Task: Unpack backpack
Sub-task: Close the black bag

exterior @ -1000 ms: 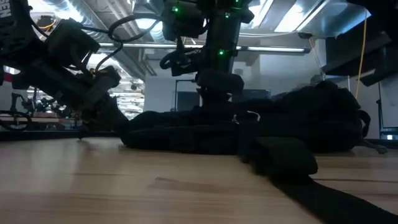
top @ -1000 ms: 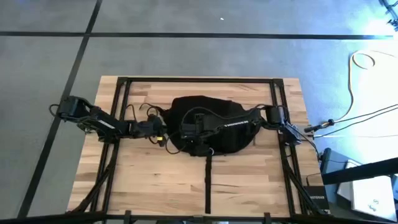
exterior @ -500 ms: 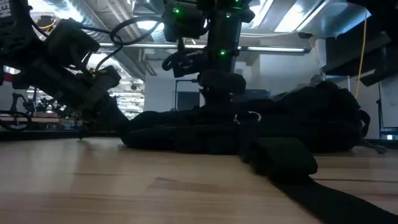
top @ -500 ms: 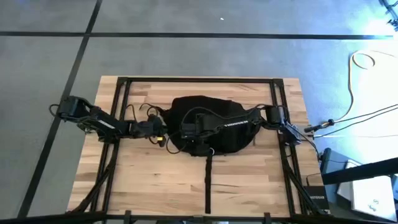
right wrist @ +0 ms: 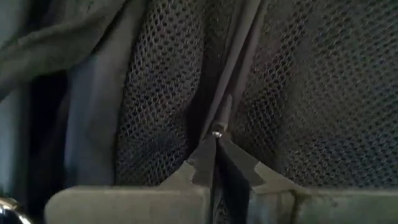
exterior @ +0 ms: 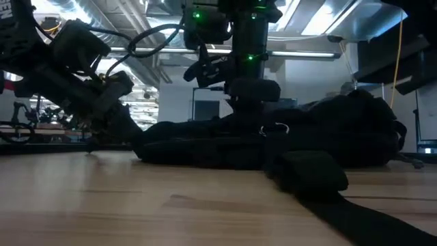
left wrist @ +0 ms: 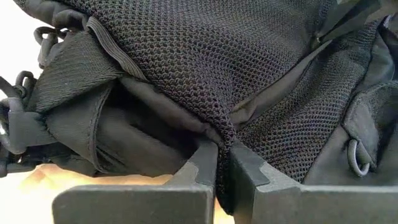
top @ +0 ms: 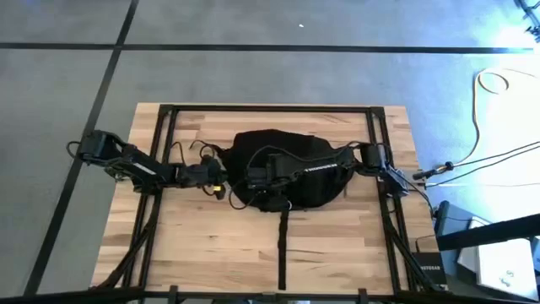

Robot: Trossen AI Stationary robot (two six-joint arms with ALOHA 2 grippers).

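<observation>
The black backpack (top: 287, 160) lies flat on the middle of the wooden table, its long strap (top: 281, 245) trailing toward the near edge. My left gripper (top: 224, 187) comes in from the table's left at the backpack's left near corner, shut on black mesh fabric (left wrist: 205, 74). My right gripper (top: 258, 181) reaches across the backpack from the right, pointing down at its left part. It is shut on a small narrow metal tab (right wrist: 221, 115) that sits in a seam between two mesh panels. In the low view the right arm (exterior: 251, 89) stands over the backpack (exterior: 328, 137). My left gripper pinches a raised fold of the mesh panel (left wrist: 222, 138) between its two fingertips. It comes slanting down from the table's left. The mesh is drawn up into a ridge at the fingers; the backpack rests on the table. My right gripper pinches the lower end of the narrow metal tab (right wrist: 216, 132) between its two fingertips (right wrist: 200, 163), from above, pointing down. The tab lies in line with the dark seam between the mesh panels. The backpack stays on the table beneath it.
A black frame (top: 270, 108) runs round the tabletop, with rails down both sides. The strap (exterior: 341, 198) lies across the near part of the table. Bare wood (top: 194, 245) lies near left and near right of it. Cables (top: 498, 160) lie on the floor at the right.
My right gripper has shifted a little toward the table's right edge, still shut on the tab. A metal ring on the backpack's top has moved the same way with it. My left gripper has kept still.
</observation>
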